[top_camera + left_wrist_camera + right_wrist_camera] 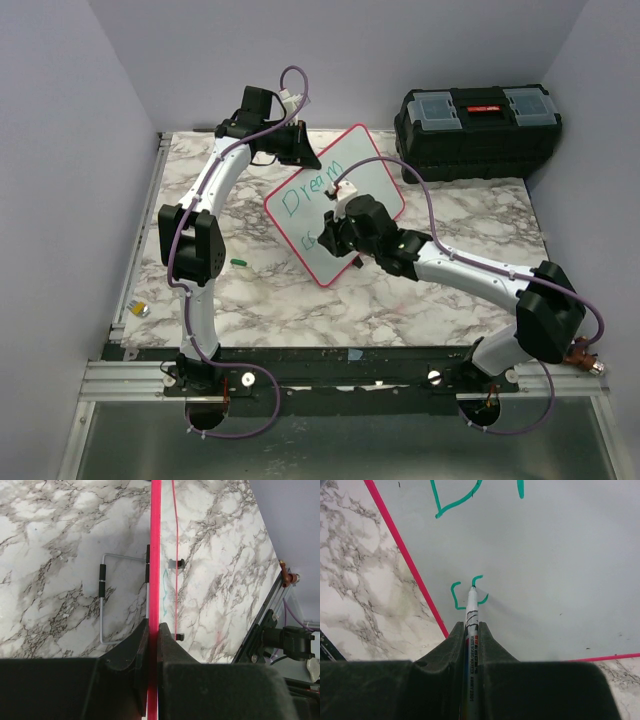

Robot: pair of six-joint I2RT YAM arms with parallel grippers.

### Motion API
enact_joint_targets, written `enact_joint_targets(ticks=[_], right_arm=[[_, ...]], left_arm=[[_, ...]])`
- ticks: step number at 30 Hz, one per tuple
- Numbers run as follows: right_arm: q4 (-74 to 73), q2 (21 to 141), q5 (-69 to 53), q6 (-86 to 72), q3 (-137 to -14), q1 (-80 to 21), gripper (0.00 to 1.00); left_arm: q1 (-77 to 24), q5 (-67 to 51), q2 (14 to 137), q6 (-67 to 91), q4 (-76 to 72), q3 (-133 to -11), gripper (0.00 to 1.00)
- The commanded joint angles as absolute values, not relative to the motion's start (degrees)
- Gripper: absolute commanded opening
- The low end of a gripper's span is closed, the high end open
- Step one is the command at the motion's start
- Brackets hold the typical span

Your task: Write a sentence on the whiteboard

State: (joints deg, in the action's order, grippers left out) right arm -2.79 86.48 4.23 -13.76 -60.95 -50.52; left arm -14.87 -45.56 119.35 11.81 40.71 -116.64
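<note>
The whiteboard (362,165) stands tilted on the marble table, its red-pink rim (155,555) seen edge-on in the left wrist view. My left gripper (303,150) (153,626) is shut on the board's far top rim. The sentence (308,195) reads "Dream" in green, with a second line begun below it: a "c" (455,596) and part of another letter. My right gripper (328,232) (472,625) is shut on a white marker (471,612), whose green tip touches the board (545,555) at that second letter.
A black toolbox (478,130) sits at the back right. A green marker cap (238,262) lies on the table left of the board, and a small yellow-silver object (140,309) by the left rail. The board's wire stand (102,600) rests on the marble behind it.
</note>
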Motion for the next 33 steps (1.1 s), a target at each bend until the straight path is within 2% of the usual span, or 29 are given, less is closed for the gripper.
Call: enact_joint_targets(ticks=[1,20,33], right_arm=[[-2.7,86.0,3.0,-14.1,-58.7,-50.6,0.01],[-0.6,82.0,3.5,-15.4,-58.6,-50.7,0.01],[1.8,85.4,6.0,-15.6,-60.4,-50.6,0.01]], left_arm=[[-16.0,-43.8,118.9,9.1,42.7,-115.9,0.0],[-16.0,-43.8,118.7,9.1,42.8,-115.8,0.0],[-16.0,-43.8,118.6,9.1,42.8,-115.8,0.0]])
